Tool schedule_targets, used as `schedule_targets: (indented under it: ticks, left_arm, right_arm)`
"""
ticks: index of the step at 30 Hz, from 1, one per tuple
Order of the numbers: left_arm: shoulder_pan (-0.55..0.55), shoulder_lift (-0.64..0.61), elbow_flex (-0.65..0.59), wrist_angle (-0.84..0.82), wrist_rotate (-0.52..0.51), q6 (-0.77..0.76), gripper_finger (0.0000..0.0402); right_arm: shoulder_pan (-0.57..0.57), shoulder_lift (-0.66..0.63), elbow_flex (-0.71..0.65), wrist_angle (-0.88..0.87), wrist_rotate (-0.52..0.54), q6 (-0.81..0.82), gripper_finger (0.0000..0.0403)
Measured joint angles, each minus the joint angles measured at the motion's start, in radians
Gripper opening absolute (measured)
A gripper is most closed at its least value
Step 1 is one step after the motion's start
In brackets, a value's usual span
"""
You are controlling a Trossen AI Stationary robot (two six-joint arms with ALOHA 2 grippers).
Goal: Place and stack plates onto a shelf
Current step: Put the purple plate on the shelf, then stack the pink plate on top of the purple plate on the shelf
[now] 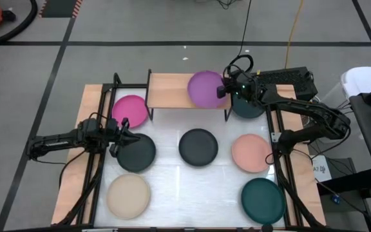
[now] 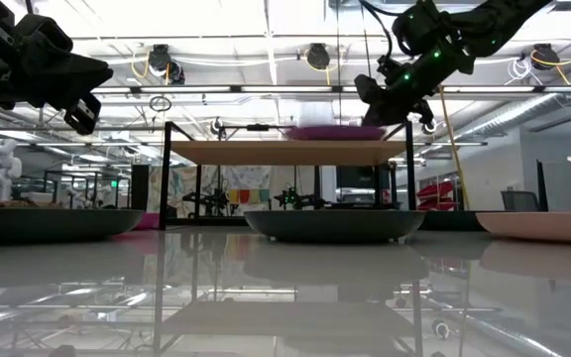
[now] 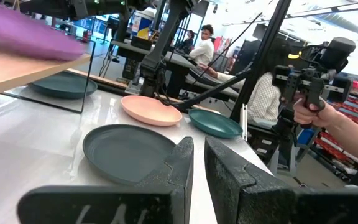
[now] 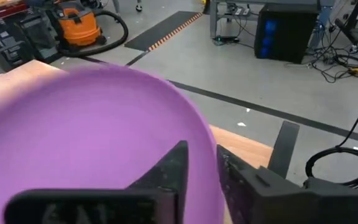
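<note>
Right gripper (image 1: 225,91) pinched rim of round matte purple plate (image 1: 205,88) on wooden-topped shelf (image 1: 169,90); left gripper (image 1: 122,131) fingers nearly closed, empty.

No legible text, label, brand or number in any of the four views.

High view: a small white tag (image 1: 319,170) lies off the right edge of the table (image 1: 172,169), bearing dark marks too small to read.

Left wrist view: pale strokes on the dark gripper body (image 3: 98,214) at the frame bottom, cut off and not decipherable.

Low view: coloured panels (image 2: 238,184) in the room behind the shelf (image 2: 284,151), with no readable lettering.

Right wrist view: faint pale strokes on the dark gripper body at the frame bottom, cut off and not decipherable.
</note>
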Motion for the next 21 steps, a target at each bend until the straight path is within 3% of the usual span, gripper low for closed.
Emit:
schedule_targets:
  ticks: [6,13,17,21]
  left_arm:
    - [0.000,0.000,0.000,0.000,0.000,0.000,0.0044]
    - [0.000,0.000,0.000,0.000,0.000,0.000,0.0044]
    - [0.000,0.000,0.000,0.000,0.000,0.000,0.0044]
    - [0.000,0.000,0.000,0.000,0.000,-0.003,0.0044]
  right_arm:
    - [0.003,-0.014,0.000,0.072,-0.026,-0.012,0.0134]
    - [0.062,-0.117,-0.001,0.252,-0.267,-0.069,0.0139]
    - [0.137,-0.159,-0.005,0.249,-0.417,-0.047,0.0133]
    - [0.242,-0.158,-0.065,0.288,-0.469,-0.045,0.0131]
